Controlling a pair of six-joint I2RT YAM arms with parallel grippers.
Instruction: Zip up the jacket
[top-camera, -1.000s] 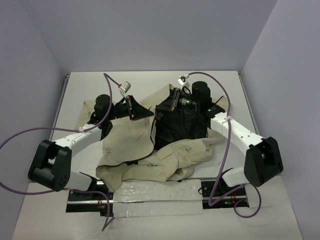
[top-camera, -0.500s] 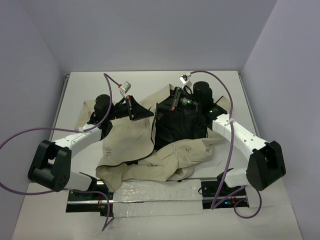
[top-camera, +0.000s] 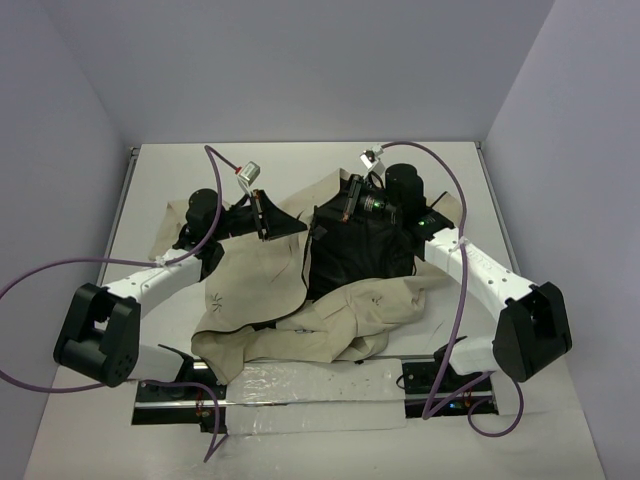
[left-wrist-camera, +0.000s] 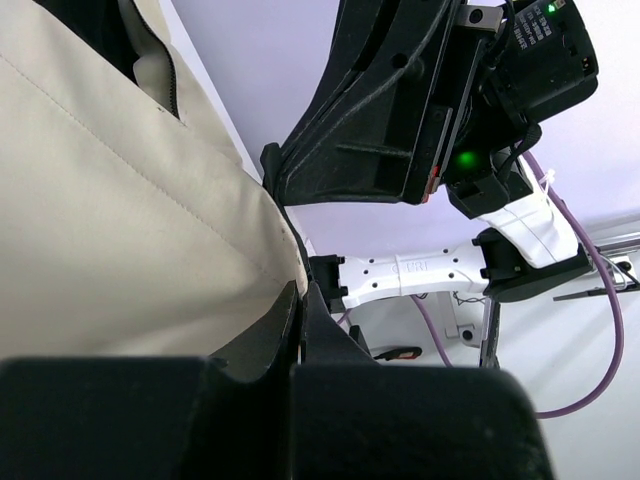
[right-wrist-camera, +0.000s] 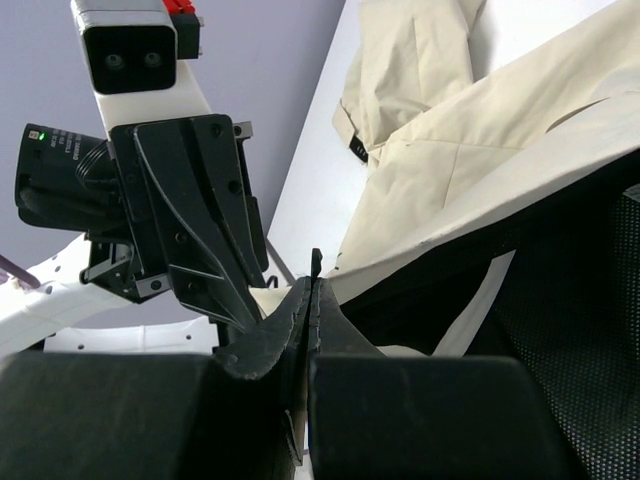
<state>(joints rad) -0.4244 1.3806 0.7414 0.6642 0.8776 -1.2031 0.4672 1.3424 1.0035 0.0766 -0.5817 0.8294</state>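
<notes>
Tightly, left fingers (left-wrist-camera: 325, 345) and right fingers (right-wrist-camera: 335, 335) pinch the jacket (top-camera: 260, 280) — smooth beige shell, black mesh lining.

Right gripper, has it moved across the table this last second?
No. Measured against the far table edge, the right gripper stays put; only its arm's elbow swung right.

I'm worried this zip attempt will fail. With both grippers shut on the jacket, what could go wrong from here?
1. The right gripper is shut on only a thin edge of the jacket; a pull may slip it free.
2. The left gripper sits close beside it, so the two could collide.
3. The near part of the jacket lies crumpled, so its front edges may not line up.
</notes>
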